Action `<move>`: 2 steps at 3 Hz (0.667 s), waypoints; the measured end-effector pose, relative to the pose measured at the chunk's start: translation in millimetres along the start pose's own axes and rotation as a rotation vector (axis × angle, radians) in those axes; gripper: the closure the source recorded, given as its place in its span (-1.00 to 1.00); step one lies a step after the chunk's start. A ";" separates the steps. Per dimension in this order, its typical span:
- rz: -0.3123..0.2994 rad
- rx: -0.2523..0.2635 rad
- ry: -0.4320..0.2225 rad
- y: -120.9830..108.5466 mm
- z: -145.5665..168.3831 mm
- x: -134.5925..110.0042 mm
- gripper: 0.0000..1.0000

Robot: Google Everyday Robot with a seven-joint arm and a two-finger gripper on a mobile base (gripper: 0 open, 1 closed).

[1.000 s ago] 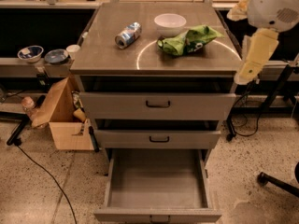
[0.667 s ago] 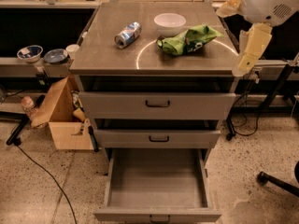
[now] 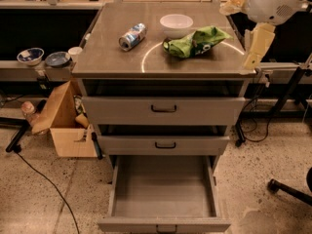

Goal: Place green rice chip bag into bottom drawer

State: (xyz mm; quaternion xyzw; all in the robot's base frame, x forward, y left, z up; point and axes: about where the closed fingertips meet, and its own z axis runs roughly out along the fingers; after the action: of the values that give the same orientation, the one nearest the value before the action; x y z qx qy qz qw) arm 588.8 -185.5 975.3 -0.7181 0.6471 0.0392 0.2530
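Nearest the camera: bottom drawer pulled fully out, flat grey floor bare, nothing in it. The two drawers above it are slightly open.

Tabletop next. Green rice chip bag lies on the right half, toward the front edge, just in front of the white bowl; cannot tell whether the two touch. A blue-silver can lies on its side to the left of the bag, apart from it.

Bag orientation: crumpled and lying flat, long axis roughly parallel to the front edge but skewed, with the right end a little nearer the back. That right end tapers toward the right edge; the bunched left end faces the front-left.

Gripper hangs pointing down just off the right edge, close to the front-right corner. It is open. It holds nothing.

Change over the last second: the gripper has drifted slightly inward toward the right edge; a second ago it hung at about the same height. Bag, can, bowl and drawer have not shifted. Reading: the arm looks to be poised above tabletop height for a reach — the grasp has not begun, and the drawer is ready to receive.
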 end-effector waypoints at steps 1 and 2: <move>0.027 0.037 0.017 1.5 1.0 1.6 -1.00; 0.023 0.135 0.074 -18.0 11.1 4.9 -1.00</move>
State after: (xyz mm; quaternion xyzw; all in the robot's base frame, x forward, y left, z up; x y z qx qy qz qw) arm 609.7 -184.8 969.4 -0.6929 0.6655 -0.0282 0.2762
